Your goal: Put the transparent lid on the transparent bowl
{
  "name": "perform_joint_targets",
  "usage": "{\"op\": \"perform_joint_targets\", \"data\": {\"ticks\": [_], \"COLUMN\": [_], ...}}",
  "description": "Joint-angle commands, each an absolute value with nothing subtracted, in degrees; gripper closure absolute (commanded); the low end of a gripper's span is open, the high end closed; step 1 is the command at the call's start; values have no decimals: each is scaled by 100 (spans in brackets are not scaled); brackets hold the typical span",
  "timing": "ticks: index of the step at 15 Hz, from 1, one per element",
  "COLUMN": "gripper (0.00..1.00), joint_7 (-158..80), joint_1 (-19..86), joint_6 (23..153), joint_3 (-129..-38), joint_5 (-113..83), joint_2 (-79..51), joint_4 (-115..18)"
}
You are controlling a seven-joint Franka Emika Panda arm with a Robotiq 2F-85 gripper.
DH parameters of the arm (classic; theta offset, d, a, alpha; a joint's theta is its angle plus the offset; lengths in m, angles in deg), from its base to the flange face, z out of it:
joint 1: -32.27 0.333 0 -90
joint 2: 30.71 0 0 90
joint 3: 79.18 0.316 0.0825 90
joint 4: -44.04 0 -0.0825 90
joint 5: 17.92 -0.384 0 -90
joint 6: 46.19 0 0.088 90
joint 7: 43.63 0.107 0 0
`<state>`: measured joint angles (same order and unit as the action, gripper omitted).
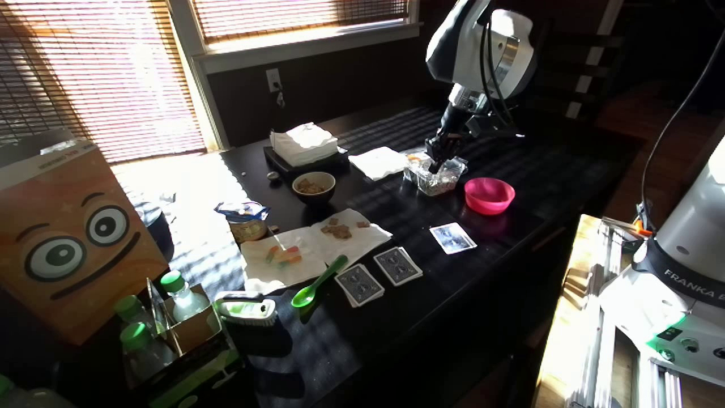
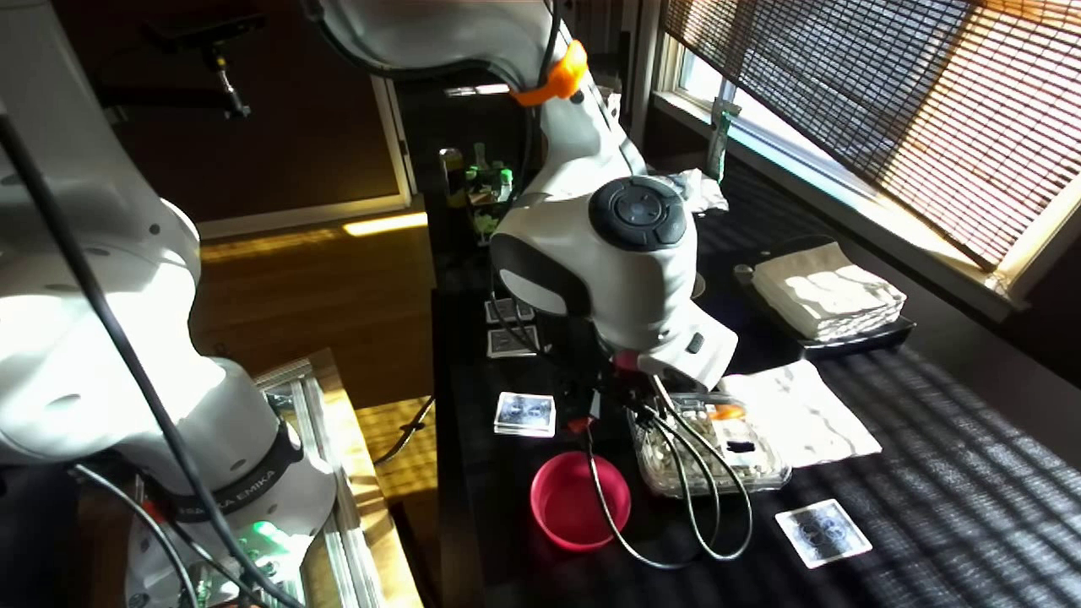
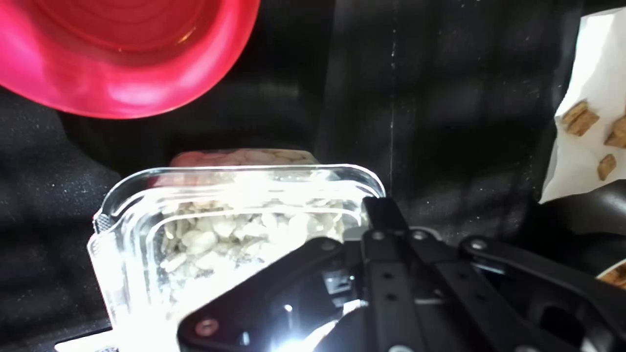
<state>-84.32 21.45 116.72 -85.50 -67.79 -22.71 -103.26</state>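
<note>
Wrist view: my jaws block the lower right of the transparent lid [image 3: 244,215], and glare burns out its lower left. Can't tell whether its rim sits flush on the transparent bowl [image 1: 436,187] there, or whether I'm touching it. Pink bowl [image 3: 146,90]: clipped by top and left edges. Napkin [image 3: 577,161]: clipped at right. In an exterior view my wrist [image 2: 642,287] hides most of my jaws; cables [image 2: 750,515] cross the transparent bowl. Playing cards [image 1: 360,285]: fine print too small to read. Orange box [image 1: 79,243]: cropped left.

The transparent bowl [image 1: 437,186] shines whitish, another bowl [image 1: 489,204] is pink, the spoon [image 1: 321,278] is green; the cards [image 1: 359,285] have blue-grey pattern.
</note>
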Motion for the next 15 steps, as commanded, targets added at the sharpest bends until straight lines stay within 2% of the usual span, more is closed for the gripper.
{"op": "perform_joint_targets", "data": {"ticks": [1,15], "gripper": [100,100], "joint_7": [-8592,-8446], "joint_1": [2141,2106], "joint_6": [11854,12130], "joint_3": [-8482,-8638], "joint_5": [-6940,-6669], "joint_2": [-2053,-2301], "joint_4": [-10204,-10277]}}
